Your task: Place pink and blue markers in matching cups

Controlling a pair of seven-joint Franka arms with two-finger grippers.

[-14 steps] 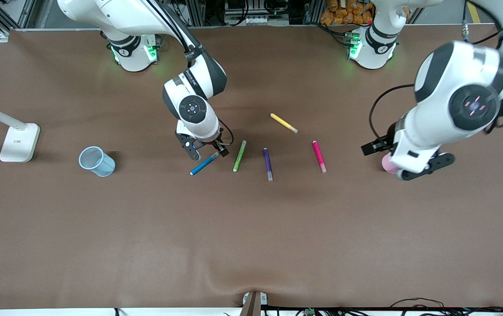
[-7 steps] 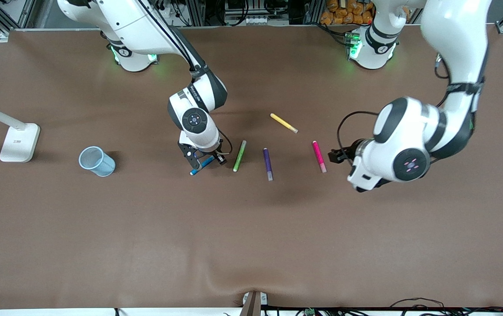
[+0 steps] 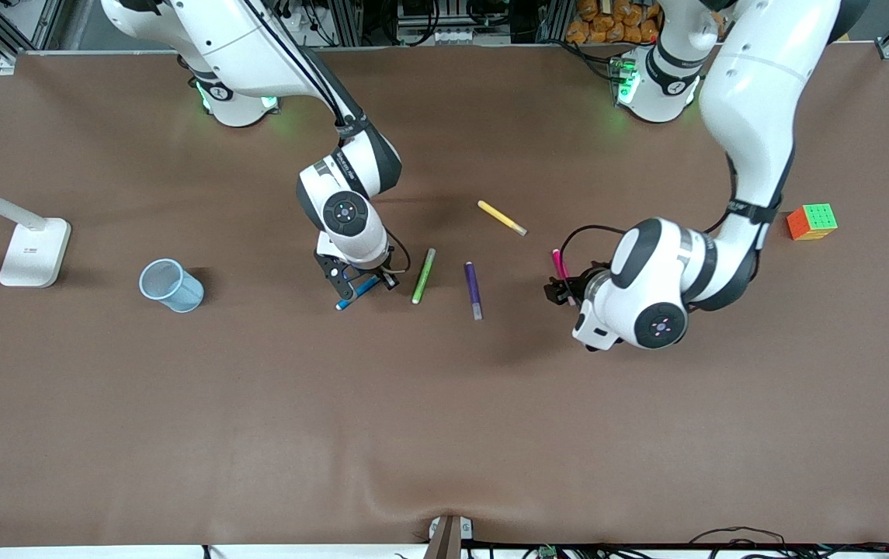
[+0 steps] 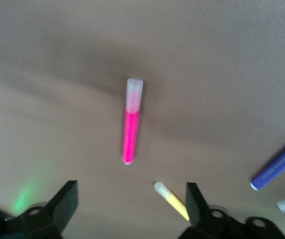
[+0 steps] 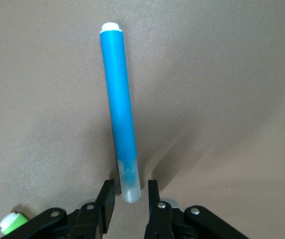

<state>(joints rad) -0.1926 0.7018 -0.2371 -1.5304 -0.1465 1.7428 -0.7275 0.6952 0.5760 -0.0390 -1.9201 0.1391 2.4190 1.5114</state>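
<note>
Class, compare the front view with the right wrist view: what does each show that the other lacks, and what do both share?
Only the front view: the blue cup, lamp base, cube, yellow marker, purple marker, pink marker and left gripper over it.

Only the right wrist view: the blue marker's greyish end sitting between the two fingers, which are close beside it.

Both: the blue marker, right gripper, green marker and table.
</note>
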